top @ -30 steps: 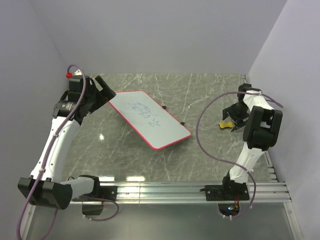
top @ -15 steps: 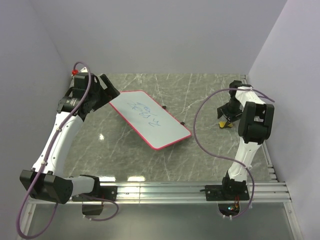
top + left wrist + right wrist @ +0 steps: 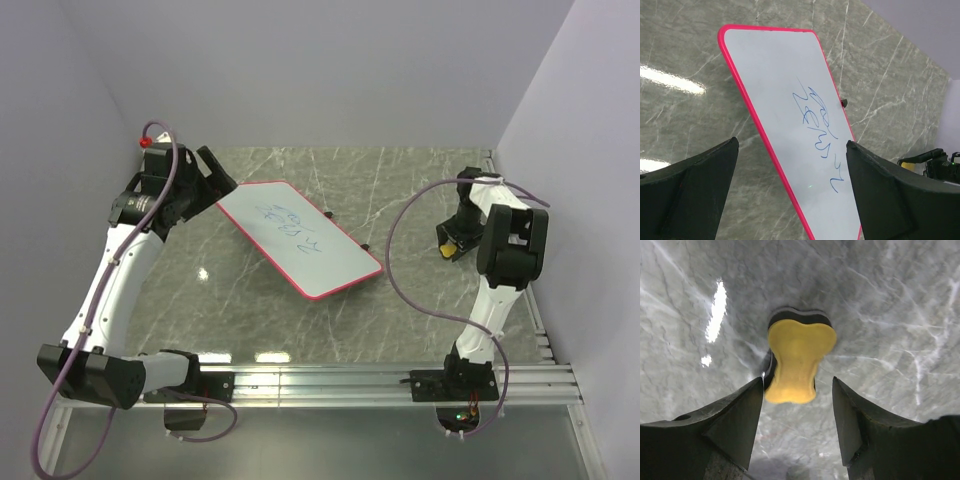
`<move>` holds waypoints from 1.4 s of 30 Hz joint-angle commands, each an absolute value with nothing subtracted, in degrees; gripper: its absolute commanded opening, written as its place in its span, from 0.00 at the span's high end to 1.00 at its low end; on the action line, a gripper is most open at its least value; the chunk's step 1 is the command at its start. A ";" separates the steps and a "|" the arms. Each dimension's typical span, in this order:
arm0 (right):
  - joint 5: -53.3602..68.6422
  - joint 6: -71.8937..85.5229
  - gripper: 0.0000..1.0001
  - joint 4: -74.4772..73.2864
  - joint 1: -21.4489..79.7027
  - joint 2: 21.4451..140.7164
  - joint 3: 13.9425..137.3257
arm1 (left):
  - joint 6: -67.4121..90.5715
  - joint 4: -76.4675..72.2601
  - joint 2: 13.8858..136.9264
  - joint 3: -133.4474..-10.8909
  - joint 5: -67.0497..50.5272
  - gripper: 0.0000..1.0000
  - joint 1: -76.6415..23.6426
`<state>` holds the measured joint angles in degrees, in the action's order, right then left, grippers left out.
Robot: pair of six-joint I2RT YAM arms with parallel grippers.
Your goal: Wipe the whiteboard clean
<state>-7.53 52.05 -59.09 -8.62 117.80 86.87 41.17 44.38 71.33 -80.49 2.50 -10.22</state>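
— So where's the whiteboard (image 3: pixel 300 240) relative to the left gripper (image 3: pixel 791 145)? Is it grabbing it or what?

— Nope, not grabbing anything. Its fingers are spread wide, and in the wrist view the board lies beyond and below them, filling the gap between the two tips. From above, the gripper hangs right by the board's nearest short end, just off that corner. Can't tell if it touches the red-pink rim (image 3: pixel 747 100). The board's flat on the grey marble table (image 3: pixel 400 190) with the blue scribble (image 3: pixel 817 120) in the middle of it, facing up, not wiped.

— And the right one?

— Right gripper (image 3: pixel 797 382) is well apart from the board, which is way off to its left. It's opened up too, pointing down at a yellow eraser (image 3: pixel 799 357) with a black-and-white layer underneath. The eraser lies on the marble straight ahead of the fingers, with its near end poking into the gap between the tips. One finger's edge looks super close to it, but honestly I can't tell if there's contact. Nothing's pinched.
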 commanded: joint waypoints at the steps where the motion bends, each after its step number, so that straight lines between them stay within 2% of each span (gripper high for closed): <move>1: -9.75 51.15 0.36 -59.33 -8.70 112.68 85.52 | 41.57 44.30 68.82 -81.74 2.81 0.05 -10.46; 15: -9.41 49.92 0.38 -53.97 -13.27 113.81 80.95 | 40.43 49.30 71.54 -88.15 2.90 0.06 -12.56; 18: -9.32 48.96 0.44 -52.65 -13.27 114.52 80.42 | 41.48 49.83 71.37 -88.68 4.04 0.06 -13.79; 20: -9.05 48.17 0.45 -51.51 -13.45 114.79 79.98 | 41.83 50.10 71.37 -89.38 4.83 0.06 -15.02; 22: -9.14 47.38 0.50 -50.72 -13.53 114.87 79.81 | 42.36 50.80 71.89 -90.00 5.45 0.06 -16.26; 25: -8.97 46.06 0.68 -49.75 -14.24 114.96 79.63 | 42.80 52.12 72.77 -91.75 6.76 0.06 -17.84; 26: -8.62 45.71 0.79 -49.49 -14.33 115.22 79.63 | 42.80 52.47 73.12 -92.54 7.03 0.06 -18.28; 28: -8.09 44.57 0.88 -49.39 -14.50 115.49 79.80 | 42.54 53.08 74.17 -93.51 7.64 0.06 -19.51; 29: -7.04 44.21 0.97 -49.39 -14.50 115.40 79.80 | 42.28 53.43 74.53 -94.56 7.73 0.06 -19.95; 30: -6.34 43.95 1.00 -49.22 -14.41 114.79 79.72 | 41.41 53.61 74.97 -94.92 7.30 0.06 -20.56; 35: 2.18 43.24 1.00 -47.81 -13.72 109.44 78.58 | 40.95 56.34 75.85 -91.60 7.11 0.08 -20.83; 39: 11.31 42.02 1.00 -47.90 -11.96 104.43 80.06 | 44.73 51.69 68.22 -83.33 5.11 0.03 -20.74; 42: 13.44 41.66 1.00 -49.13 -10.64 101.79 82.44 | 46.84 52.20 67.06 -79.46 2.47 0.01 -20.83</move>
